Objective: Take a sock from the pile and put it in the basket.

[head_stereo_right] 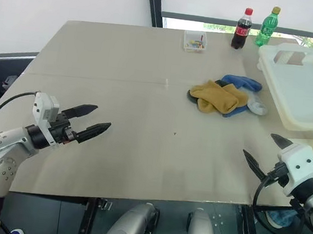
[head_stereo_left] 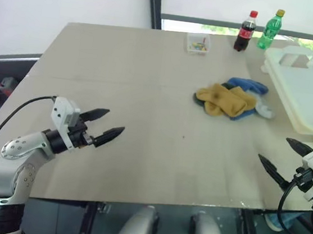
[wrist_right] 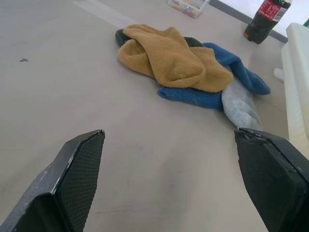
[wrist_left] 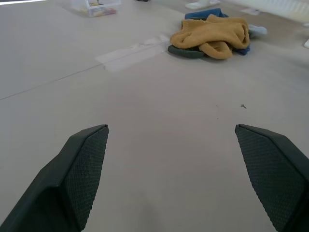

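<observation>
Beige rectangular table (head_stereo_left: pixel 130 148) — wide, mostly bare surface. The pile (head_stereo_left: pixel 230 99), a small loose heap of fabric socks, lies right of centre on the far half: mustard-yellow sock (head_stereo_left: pixel 222 99) on top, bright blue sock (head_stereo_left: pixel 249 85) under and behind it, dark green edge showing at its left side, white-grey sock (wrist_right: pixel 240 105) trailing out toward the basket. The basket (head_stereo_left: pixel 309 92) — large pale cream plastic, rectangular, slotted sides, handle cut-out — sits at the table's right edge, just beside the pile but apart from it.

Left gripper (head_stereo_left: pixel 103 125) hovers over the near left part of the table, black fingers spread wide, nothing between them. Right gripper (head_stereo_left: pixel 283 157) hangs at the near right edge, also spread wide and empty, below the basket's near corner.

Far edge: small clear plastic box (head_stereo_left: pixel 198 43) with coloured bits inside, dark cola bottle with red cap (head_stereo_left: pixel 245 31), green bottle with yellow cap (head_stereo_left: pixel 271 29).
</observation>
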